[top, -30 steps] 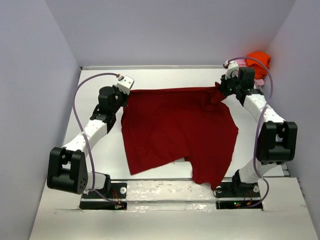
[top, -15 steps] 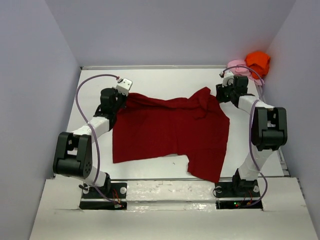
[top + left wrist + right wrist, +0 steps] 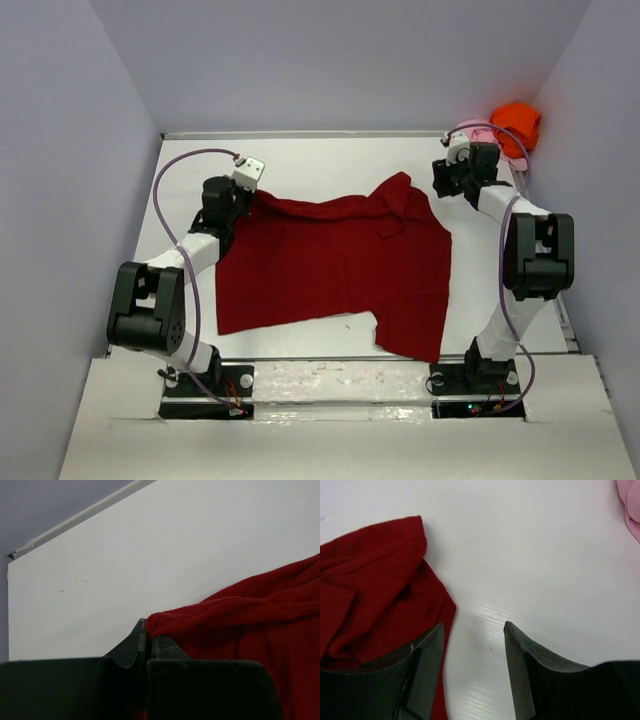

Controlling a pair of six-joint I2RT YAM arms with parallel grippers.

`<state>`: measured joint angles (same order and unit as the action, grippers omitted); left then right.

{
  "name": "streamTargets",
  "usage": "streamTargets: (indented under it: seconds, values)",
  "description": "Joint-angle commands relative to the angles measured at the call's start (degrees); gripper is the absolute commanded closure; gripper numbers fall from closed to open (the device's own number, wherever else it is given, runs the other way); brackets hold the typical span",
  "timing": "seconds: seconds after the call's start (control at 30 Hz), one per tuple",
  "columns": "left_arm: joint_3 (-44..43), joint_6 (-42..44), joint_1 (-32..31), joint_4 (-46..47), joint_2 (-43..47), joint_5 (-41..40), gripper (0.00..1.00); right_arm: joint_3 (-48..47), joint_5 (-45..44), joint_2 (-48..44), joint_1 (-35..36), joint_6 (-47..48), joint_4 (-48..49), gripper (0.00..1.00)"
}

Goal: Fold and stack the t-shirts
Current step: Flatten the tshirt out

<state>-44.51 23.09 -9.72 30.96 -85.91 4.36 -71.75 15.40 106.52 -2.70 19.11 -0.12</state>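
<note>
A large dark red t-shirt (image 3: 330, 265) lies spread on the white table (image 3: 330, 160), rumpled along its far edge. My left gripper (image 3: 238, 196) is shut on the shirt's far left corner. In the left wrist view its jaws (image 3: 147, 629) pinch a fold of the red cloth (image 3: 240, 615). My right gripper (image 3: 447, 184) hovers open just right of the shirt's far right corner. In the right wrist view its jaws (image 3: 474, 630) hold nothing, and the red cloth (image 3: 375, 580) lies beside the left finger. A bright orange shirt (image 3: 515, 120) and a pale pink one (image 3: 480, 129) sit bunched in the far right corner.
Purple-grey walls close in the table on the left, far and right sides. A raised white rail (image 3: 340, 375) runs along the near edge by the arm bases. Part of the pink shirt (image 3: 630, 505) shows at the upper right of the right wrist view.
My right gripper has opened and let go of the red shirt's far right corner, which dropped onto the table. The shirt has shifted left and settled flatter; the left gripper stays shut on it.
</note>
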Motion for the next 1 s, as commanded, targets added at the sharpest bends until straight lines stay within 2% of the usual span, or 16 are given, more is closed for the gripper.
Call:
streamTargets:
  seconds: [0.0,0.07,0.17,0.27,0.37,0.57,0.97]
  values:
    - [-1.37,1.16,-1.35,1.91,-0.14,-1.20,1.00,-3.05,0.69,0.27,4.62,0.74,0.56,0.42]
    - [-1.46,0.99,-1.71,1.65,-0.22,-1.28,1.00,-3.05,1.03,0.01,5.68,0.05,0.39,0.41]
    - [-1.54,0.99,-2.59,1.21,-0.57,-1.29,1.00,-4.27,3.66,0.09,7.61,-1.44,-0.40,0.20]
    - [-1.54,1.25,-3.55,1.03,-1.10,-1.81,1.00,-8.04,0.54,1.84,11.38,0.38,-4.34,0.14]
    - [-1.63,1.43,-4.08,0.86,-1.45,-2.16,1.00,-11.47,-2.82,4.91,13.59,1.72,-6.11,0.13]
    - [-1.28,1.26,-4.78,0.68,-1.19,-1.81,1.00,-17.01,-2.30,10.80,14.65,0.66,-7.44,0.15]
    - [-1.19,1.52,-5.14,0.59,-1.28,-1.72,1.00,-16.42,-4.85,14.59,16.41,0.57,-8.41,0.23]
